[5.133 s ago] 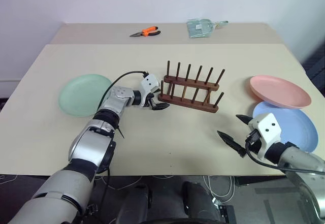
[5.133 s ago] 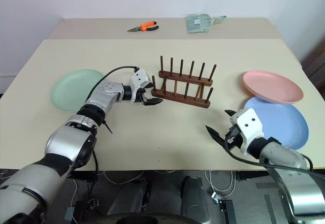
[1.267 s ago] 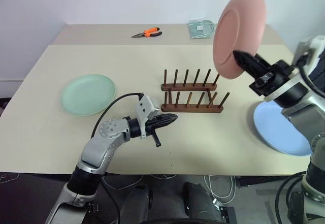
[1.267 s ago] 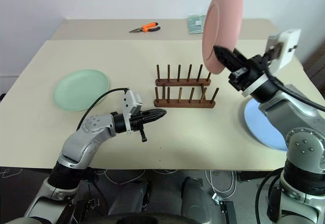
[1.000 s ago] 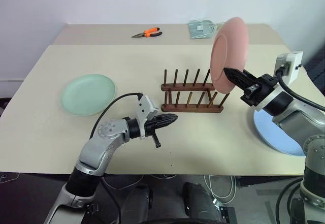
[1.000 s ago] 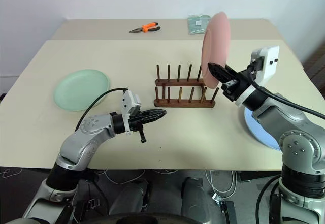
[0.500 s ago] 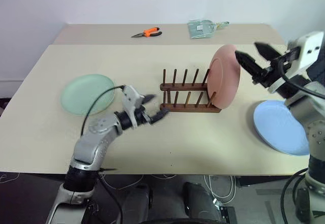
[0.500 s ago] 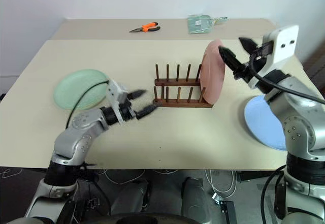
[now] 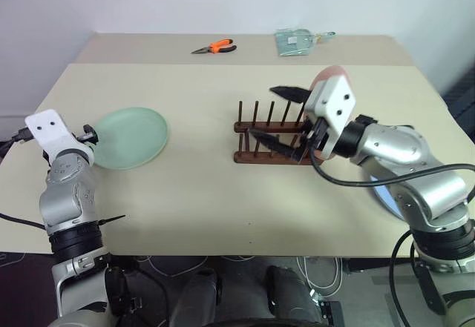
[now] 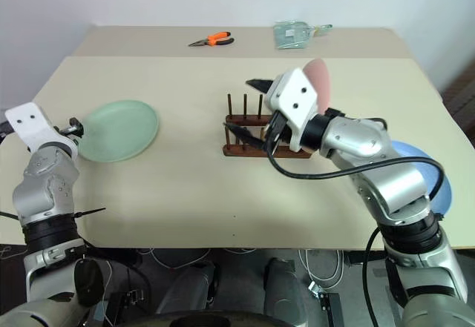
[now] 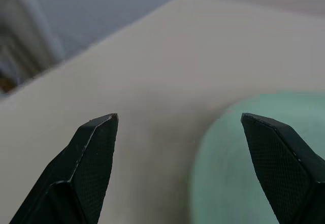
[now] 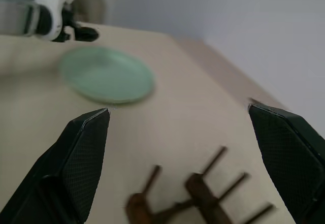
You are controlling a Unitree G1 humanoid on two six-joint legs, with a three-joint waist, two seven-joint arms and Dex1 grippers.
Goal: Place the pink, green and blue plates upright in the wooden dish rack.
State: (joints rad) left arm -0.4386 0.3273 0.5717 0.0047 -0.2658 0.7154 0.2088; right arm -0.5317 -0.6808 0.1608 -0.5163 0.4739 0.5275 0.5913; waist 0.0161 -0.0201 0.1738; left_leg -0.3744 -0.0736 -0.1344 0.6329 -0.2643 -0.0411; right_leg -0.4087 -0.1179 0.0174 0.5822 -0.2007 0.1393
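**Pink plate racked, two plates flat, both claws spread wide**

The salmon-pink round matte plate (image 10: 320, 79) stands upright at the right end of the small dark-brown wooden dish rack (image 9: 273, 136), largely hidden behind the right gripper (image 9: 276, 115), whose two black fingers gape wide over the pegs and hold nothing. The pale mint-green round plate (image 9: 130, 136) lies flat on the beige tabletop (image 9: 208, 193), well left of the rack. The left gripper (image 11: 177, 127) hovers at that plate's outer edge, fingers far apart and empty. The light-blue round plate (image 10: 438, 186) lies flat at far right, mostly covered by the right arm. Orange-handled pliers (image 9: 212, 47) and a clear packet (image 9: 294, 41), contents indistinct, lie at the far edge.
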